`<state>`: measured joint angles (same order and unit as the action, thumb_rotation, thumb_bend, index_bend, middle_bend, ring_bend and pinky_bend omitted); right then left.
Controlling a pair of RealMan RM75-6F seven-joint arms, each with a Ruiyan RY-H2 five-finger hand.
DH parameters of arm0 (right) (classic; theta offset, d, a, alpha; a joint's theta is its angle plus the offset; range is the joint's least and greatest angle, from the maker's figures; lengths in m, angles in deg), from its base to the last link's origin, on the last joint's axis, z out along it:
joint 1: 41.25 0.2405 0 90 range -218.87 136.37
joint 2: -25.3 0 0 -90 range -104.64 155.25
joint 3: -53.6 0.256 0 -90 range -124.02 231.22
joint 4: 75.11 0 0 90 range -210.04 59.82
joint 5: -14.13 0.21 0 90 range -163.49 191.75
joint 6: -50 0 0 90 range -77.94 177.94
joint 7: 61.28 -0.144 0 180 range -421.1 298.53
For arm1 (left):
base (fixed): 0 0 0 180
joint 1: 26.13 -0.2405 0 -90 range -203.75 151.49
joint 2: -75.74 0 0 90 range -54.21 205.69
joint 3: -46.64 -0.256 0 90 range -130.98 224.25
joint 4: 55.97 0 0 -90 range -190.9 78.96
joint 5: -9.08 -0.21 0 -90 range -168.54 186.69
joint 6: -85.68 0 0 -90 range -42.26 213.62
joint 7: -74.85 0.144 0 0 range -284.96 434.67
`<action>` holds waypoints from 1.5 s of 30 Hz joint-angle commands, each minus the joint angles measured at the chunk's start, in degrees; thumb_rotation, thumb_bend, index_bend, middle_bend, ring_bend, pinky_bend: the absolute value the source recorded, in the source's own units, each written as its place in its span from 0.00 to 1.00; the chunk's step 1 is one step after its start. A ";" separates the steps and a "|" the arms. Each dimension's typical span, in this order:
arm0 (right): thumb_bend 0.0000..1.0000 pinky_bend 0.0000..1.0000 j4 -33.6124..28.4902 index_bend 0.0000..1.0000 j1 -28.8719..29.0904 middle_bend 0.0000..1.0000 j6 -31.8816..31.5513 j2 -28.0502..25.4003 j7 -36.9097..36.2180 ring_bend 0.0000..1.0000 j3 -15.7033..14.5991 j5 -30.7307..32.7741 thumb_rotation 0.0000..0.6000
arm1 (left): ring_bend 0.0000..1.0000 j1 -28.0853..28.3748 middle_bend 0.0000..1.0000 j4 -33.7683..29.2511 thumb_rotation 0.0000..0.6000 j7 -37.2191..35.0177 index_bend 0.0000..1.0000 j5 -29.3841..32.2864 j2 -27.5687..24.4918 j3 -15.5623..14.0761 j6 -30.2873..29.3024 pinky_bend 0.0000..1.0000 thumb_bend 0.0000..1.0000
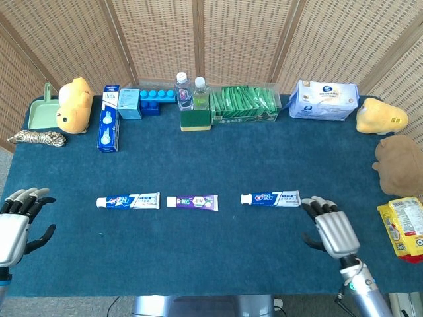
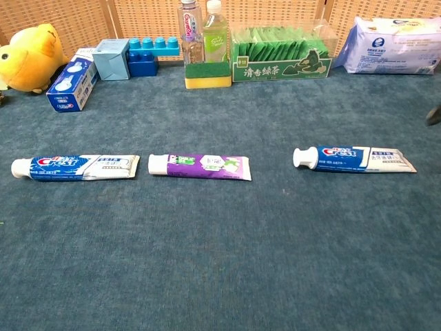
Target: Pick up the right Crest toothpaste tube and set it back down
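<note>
Three tubes lie in a row on the blue cloth. The right Crest toothpaste tube (image 1: 271, 198) (image 2: 354, 158) lies flat, cap to the left. A purple tube (image 1: 192, 202) (image 2: 199, 166) is in the middle and another Crest tube (image 1: 128, 201) (image 2: 75, 167) at the left. My right hand (image 1: 332, 228) hovers open just right of and below the right tube's flat end, fingers spread toward it, touching nothing. A dark tip of it shows at the chest view's right edge (image 2: 434, 116). My left hand (image 1: 16, 221) is open at the near left edge.
Along the back stand a light bulb box (image 1: 109, 127), blue blocks (image 1: 152, 101), two bottles (image 1: 192, 92) behind a sponge, a green tea box (image 1: 243, 105) and a wipes pack (image 1: 324, 100). Plush toys (image 1: 73, 104) (image 1: 380, 116) and a snack bag (image 1: 404, 228) flank the sides.
</note>
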<state>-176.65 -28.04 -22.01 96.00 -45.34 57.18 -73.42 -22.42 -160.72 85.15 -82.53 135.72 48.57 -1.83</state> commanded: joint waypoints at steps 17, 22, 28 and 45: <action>0.24 0.25 1.58 0.27 16.60 0.23 14.08 12.57 21.31 0.15 9.01 29.59 0.70 | 0.17 4.83 0.23 1.32 1.00 0.82 0.28 2.90 2.52 1.96 5.76 0.15 0.28; 0.24 0.25 3.78 0.29 19.13 0.23 13.75 14.34 23.80 0.15 9.34 33.79 0.69 | 0.17 5.37 0.23 1.73 1.00 0.91 0.28 3.35 2.87 2.09 6.18 0.15 0.28; 0.24 0.25 6.65 0.30 21.09 0.23 12.13 15.97 25.70 0.15 8.64 36.43 0.68 | 0.17 5.62 0.23 1.74 1.00 1.12 0.28 3.67 2.96 1.97 6.18 0.15 0.28; 0.24 0.25 12.29 0.35 23.01 0.24 12.28 17.39 24.30 0.15 6.11 38.19 0.67 | 0.17 5.71 0.23 1.39 1.00 1.53 0.28 3.62 2.96 1.50 5.50 0.14 0.28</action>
<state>-164.68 -5.21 -9.88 113.28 -20.93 63.51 -35.17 -16.72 -159.32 86.67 -78.91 138.68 50.08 3.67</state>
